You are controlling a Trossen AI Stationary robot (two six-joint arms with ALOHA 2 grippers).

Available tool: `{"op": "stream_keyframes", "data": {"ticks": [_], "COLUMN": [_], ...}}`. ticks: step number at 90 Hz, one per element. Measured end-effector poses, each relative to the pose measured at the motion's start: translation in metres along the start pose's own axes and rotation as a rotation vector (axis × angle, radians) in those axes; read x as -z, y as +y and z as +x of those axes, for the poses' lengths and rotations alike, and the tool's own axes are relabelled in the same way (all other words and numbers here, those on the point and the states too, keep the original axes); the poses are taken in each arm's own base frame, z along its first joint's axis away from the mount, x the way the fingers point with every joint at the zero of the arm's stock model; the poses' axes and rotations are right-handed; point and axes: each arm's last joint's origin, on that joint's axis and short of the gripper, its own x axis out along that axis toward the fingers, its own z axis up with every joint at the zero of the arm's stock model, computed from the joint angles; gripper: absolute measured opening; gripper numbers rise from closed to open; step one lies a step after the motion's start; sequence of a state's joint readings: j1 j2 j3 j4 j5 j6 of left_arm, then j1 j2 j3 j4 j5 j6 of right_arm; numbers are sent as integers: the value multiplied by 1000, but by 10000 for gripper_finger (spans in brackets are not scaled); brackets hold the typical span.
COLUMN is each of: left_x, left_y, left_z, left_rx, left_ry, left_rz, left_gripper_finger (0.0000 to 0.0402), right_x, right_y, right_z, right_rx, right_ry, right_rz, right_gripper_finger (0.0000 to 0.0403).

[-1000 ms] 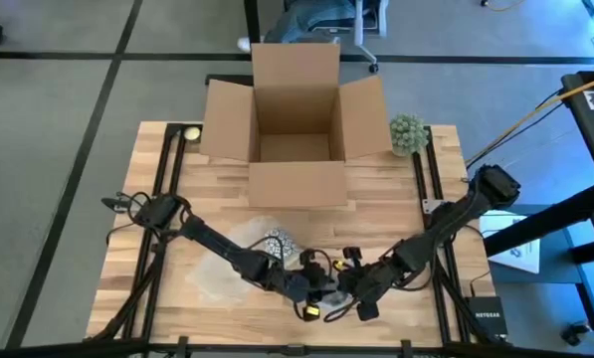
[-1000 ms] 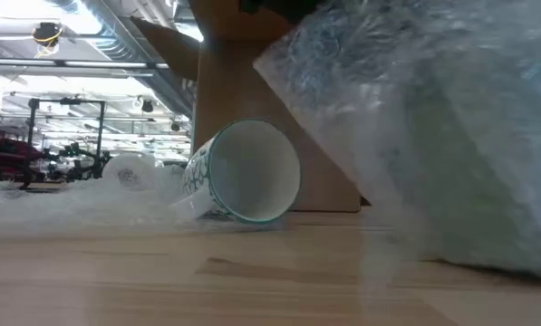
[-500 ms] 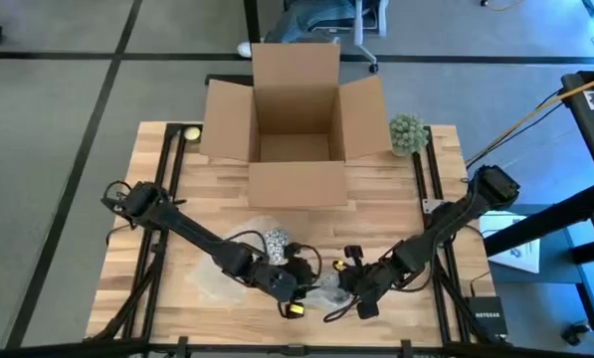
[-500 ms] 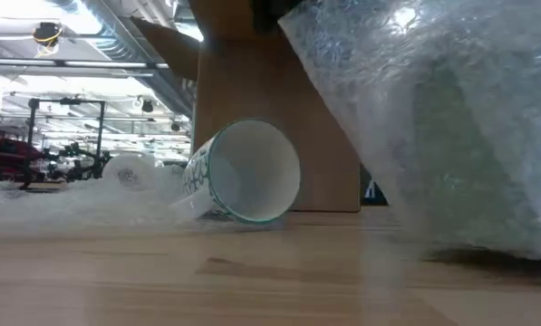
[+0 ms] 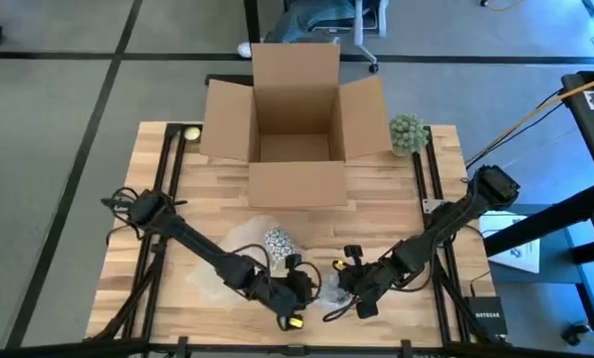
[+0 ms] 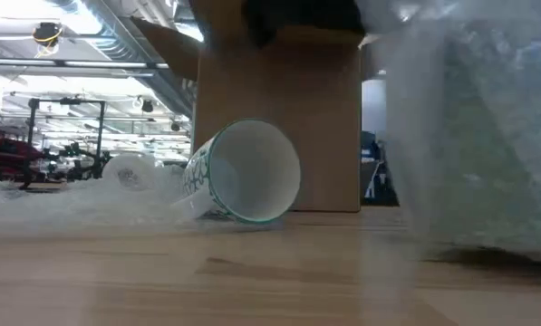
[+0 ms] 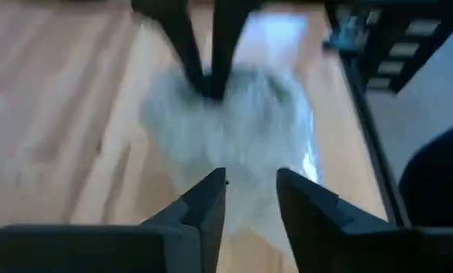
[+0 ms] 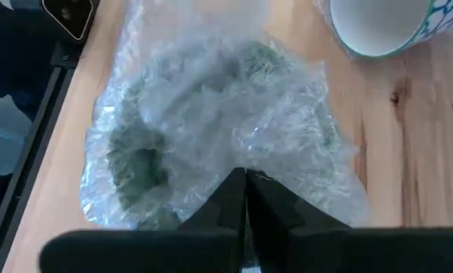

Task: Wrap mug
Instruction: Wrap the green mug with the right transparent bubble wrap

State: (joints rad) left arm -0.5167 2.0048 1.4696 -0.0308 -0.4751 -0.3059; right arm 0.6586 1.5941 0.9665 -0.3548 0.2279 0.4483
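A white mug with a teal pattern (image 5: pixel 277 242) lies on its side on the wood table, its mouth (image 6: pixel 252 172) toward the near edge. Clear bubble wrap (image 8: pixel 211 114) spreads around it, and a separate wrapped bundle with something green inside stands near the front edge (image 6: pixel 487 136). My right gripper (image 8: pixel 245 182) is shut on that bundle. My left gripper (image 7: pixel 250 189) faces it from the table's left, open, its fingers on either side of the wrap's hanging edge (image 7: pixel 234 144). My right gripper pinches a bunched fold of the bundle's bubble wrap (image 8: pixel 245 173) between its two fingers, coming from the table's right. The fold is lifted off the table and the rest trails down to the wood. My left gripper: I cannot tell whether its open fingers touch the wrap.
An open cardboard box (image 5: pixel 297 119) stands at the table's far middle, with a green ball-shaped plant (image 5: pixel 408 132) to its right and a small round thing (image 5: pixel 190 132) at the far left. Bare wood lies at the near left.
My left gripper has drawn back a little toward the table's left, away from my right gripper. The wrapped bundle has swung toward the table's right, uncovering the box front behind it. The mug has stayed put.
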Motion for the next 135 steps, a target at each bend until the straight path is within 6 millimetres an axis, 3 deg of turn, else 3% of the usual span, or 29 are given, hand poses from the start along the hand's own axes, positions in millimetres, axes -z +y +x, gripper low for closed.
{"op": "stream_keyframes", "data": {"ticks": [14, 35, 57, 77, 93, 110, 135], "left_x": [-8, 9, 12, 12, 12, 12, 13], "left_y": [13, 25, 25, 25, 26, 26, 27], "left_z": [11, 36, 39, 39, 39, 39, 40], "left_rx": [35, 70, 61, 57, 55, 55, 43], "left_ry": [-38, 35, 41, 42, 44, 44, 49], "left_rz": [-17, -69, -66, -68, -67, -67, -63], "left_gripper_finger": [103, 103, 103, 103, 103, 103, 103], "right_x": [-2, -4, -6, -31, -43, -39, -26], "right_y": [0, 0, -2, 6, 18, 28, 18], "right_z": [0, 0, -2, -28, -35, -21, 22], "right_rx": [28, 47, 40, 33, -62, -80, 64], "right_ry": [-36, -65, -44, 4, -60, -96, 24], "right_rz": [27, 32, 29, 16, -2, -13, -22], "right_gripper_finger": [1, 1, 1, 1, 1, 1, 1]}}
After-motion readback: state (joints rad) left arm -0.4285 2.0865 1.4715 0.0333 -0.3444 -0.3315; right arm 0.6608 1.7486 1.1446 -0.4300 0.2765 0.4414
